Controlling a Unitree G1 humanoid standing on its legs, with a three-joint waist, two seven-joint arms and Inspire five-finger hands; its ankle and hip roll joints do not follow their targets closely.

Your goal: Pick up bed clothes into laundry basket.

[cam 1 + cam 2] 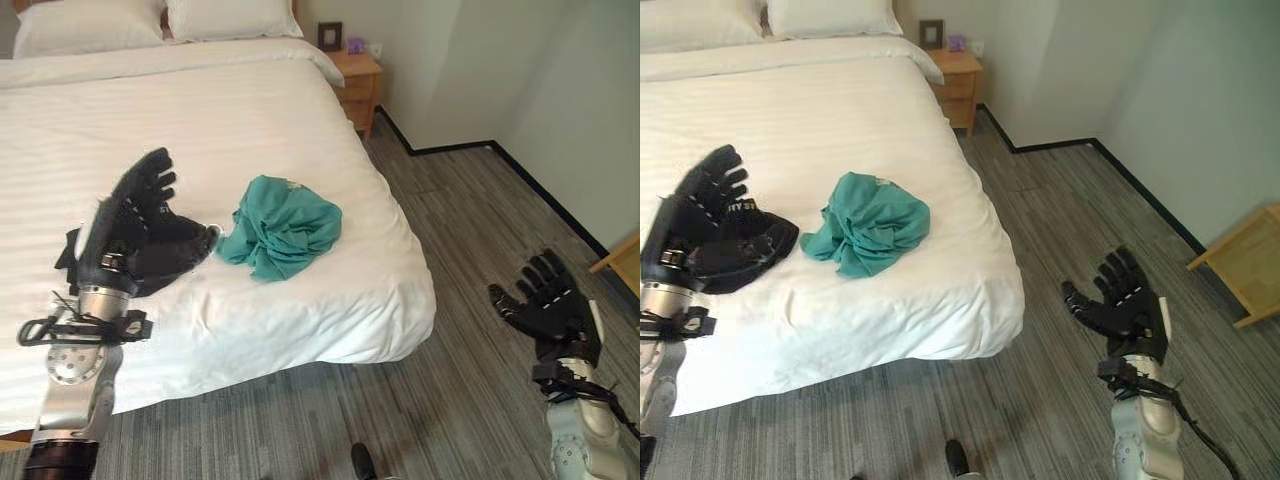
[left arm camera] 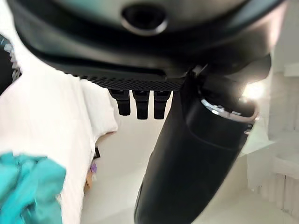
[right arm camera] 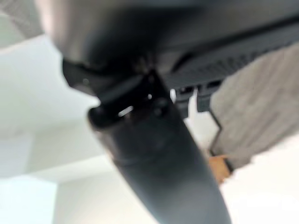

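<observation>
Left eye view: bed (image 1: 200, 110) with white striped cover, foot edge and right-hand edge both in sight, corner rounded and draped toward the grey plank floor (image 1: 470, 250). Crumpled teal garment (image 1: 282, 226) lying on the cover near that corner, a little in from both edges, a black item lying just left of it. Left hand (image 1: 140, 225) raised over the bed just beside the garment, not touching it, fingers (image 1: 152, 180) spread wide and straight, thumb pointing toward the cloth, holding nothing. Right hand (image 1: 1118, 300) off the bed, over open floor well apart from the garment, fingers splayed wide, empty. Broad strip of bare floor between the bed's right-hand edge and the pale walls (image 1: 520, 70), dark skirting along their base. Wooden nightstand (image 1: 357, 85) against the wall beside the bed head, small dark frame (image 1: 330, 36) and a small purple object (image 1: 356, 45) on top, too small to identify. Two white pillows (image 1: 150, 20) at the head. Corner of a light wooden piece (image 1: 1245, 265) at the far right edge of the floor. Dark shoe tip (image 1: 363, 462) at the bottom edge by the foot of the bed. Left wrist view: teal cloth low beside the white cover. White lettering on the black item only partly readable.
</observation>
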